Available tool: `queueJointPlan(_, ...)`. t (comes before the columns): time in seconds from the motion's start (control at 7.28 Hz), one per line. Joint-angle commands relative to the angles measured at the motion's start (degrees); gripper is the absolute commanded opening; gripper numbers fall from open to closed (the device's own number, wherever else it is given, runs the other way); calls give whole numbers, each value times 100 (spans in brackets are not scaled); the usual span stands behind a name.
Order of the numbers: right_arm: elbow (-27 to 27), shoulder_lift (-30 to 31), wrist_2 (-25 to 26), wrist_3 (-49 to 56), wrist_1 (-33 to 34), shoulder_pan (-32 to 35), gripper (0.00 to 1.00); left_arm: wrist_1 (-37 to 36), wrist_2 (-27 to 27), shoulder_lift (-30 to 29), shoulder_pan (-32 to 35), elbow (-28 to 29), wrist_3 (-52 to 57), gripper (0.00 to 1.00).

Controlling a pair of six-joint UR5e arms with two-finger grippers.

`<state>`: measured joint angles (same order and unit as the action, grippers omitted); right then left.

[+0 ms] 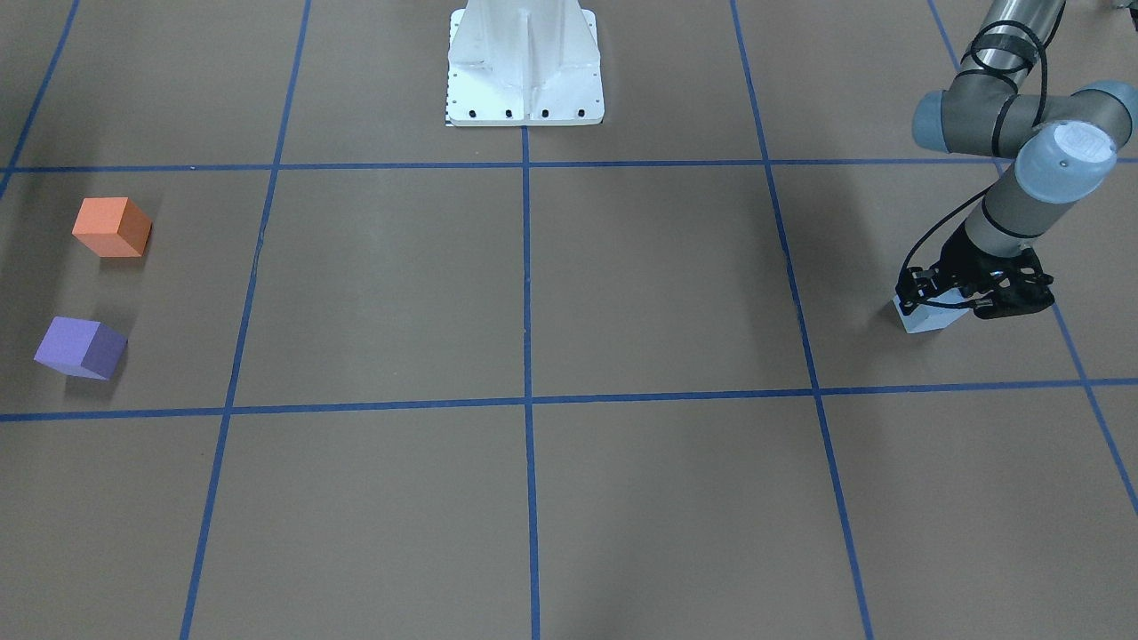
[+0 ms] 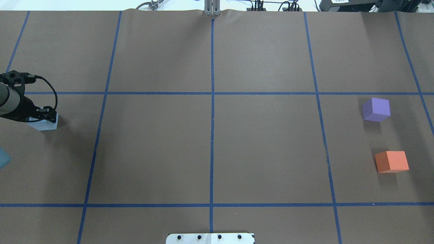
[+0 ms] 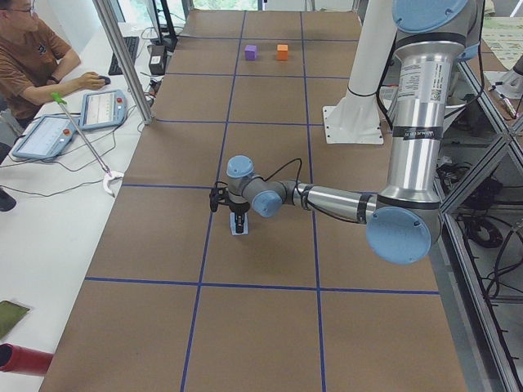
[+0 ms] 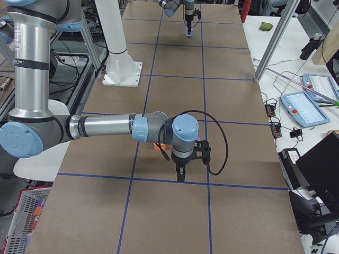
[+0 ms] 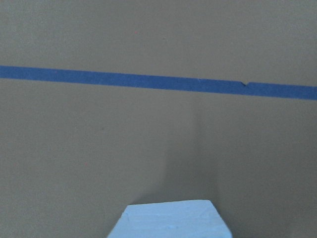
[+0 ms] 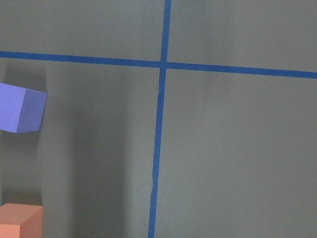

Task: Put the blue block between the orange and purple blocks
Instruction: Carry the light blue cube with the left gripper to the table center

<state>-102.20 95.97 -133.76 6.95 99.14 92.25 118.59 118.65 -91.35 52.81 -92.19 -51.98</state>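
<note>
The pale blue block (image 1: 925, 320) lies on the brown table at my left end. It also shows in the overhead view (image 2: 44, 125) and at the bottom edge of the left wrist view (image 5: 168, 220). My left gripper (image 1: 956, 300) is low over the blue block with its fingers down around it. I cannot tell whether they press on it. The orange block (image 1: 111, 227) and the purple block (image 1: 80, 347) stand apart at the other end. My right gripper (image 4: 181, 172) hangs near them, and it is open.
Blue tape lines (image 2: 212, 135) divide the table into squares. The white robot base (image 1: 524, 67) stands at the middle of the robot's edge. An operator (image 3: 33, 57) sits at a side desk with tablets beyond the table's long edge.
</note>
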Motion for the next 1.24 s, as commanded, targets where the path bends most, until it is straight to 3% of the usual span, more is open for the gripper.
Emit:
queueJointPlan(0.0,-2,-8,-10,0,0,4,100,-281,105,214,88,-542,38,0)
queueJointPlan(0.14,-176,-43,-1,0,0,4,100,-1075,132,110,80,-1128,38,0)
queueJointPlan(0.27,-317,-26,34,0,0,4,100,-2136,132,-387,89,-1647,38,0)
queueJointPlan(0.55,-345,-79,8,-18,0,-5,100,-3793,132,-1914,28,-1925,-49,0)
queueJointPlan(0.82,-318,18,-184,-9,9,-5,100,-4019,80,-3190,-837,-1585,-861,0)
queueJointPlan(1.1,-362,-113,-247,-183,0,-5,100,-3949,-663,-4692,-1787,-131,-1786,0)
